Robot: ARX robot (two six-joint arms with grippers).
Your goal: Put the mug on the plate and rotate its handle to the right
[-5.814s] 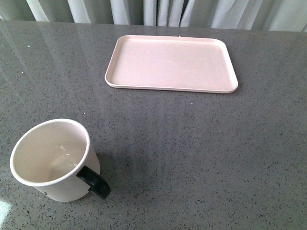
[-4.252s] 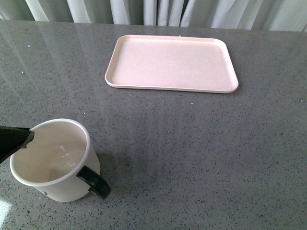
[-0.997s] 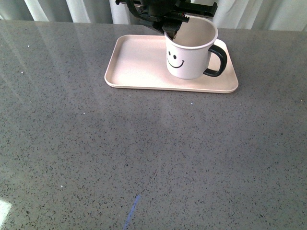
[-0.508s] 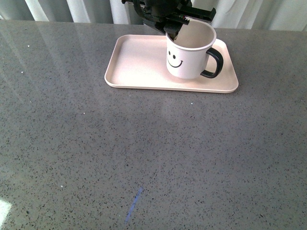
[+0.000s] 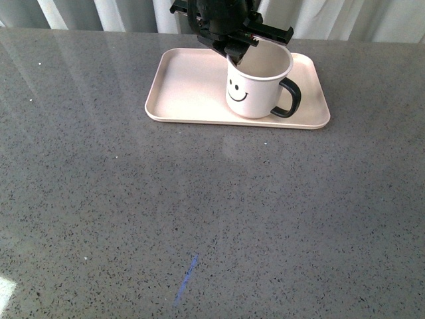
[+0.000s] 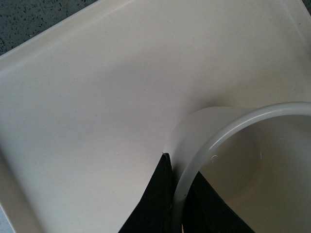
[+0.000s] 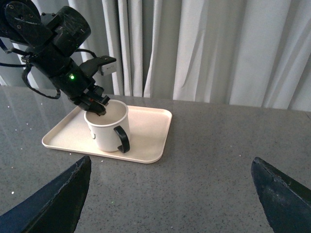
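The right fingers (image 7: 53, 204) stand wide apart, holding nothing, over the bare grey desk (image 5: 212, 219), well short of everything else. Beyond them the left fingers (image 6: 153, 204) are clamped on the rim of the mug (image 5: 255, 93), one inside and one outside. The mug sits below them on the plate (image 5: 186, 86), its handle (image 5: 287, 100) on the side opposite those fingers, with curtains (image 7: 218, 48) behind.

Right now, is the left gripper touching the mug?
Touching. The left wrist view shows the left gripper with its black jaws clamped on the wall of the mug at the rim, one inside and one outside, with no gap.
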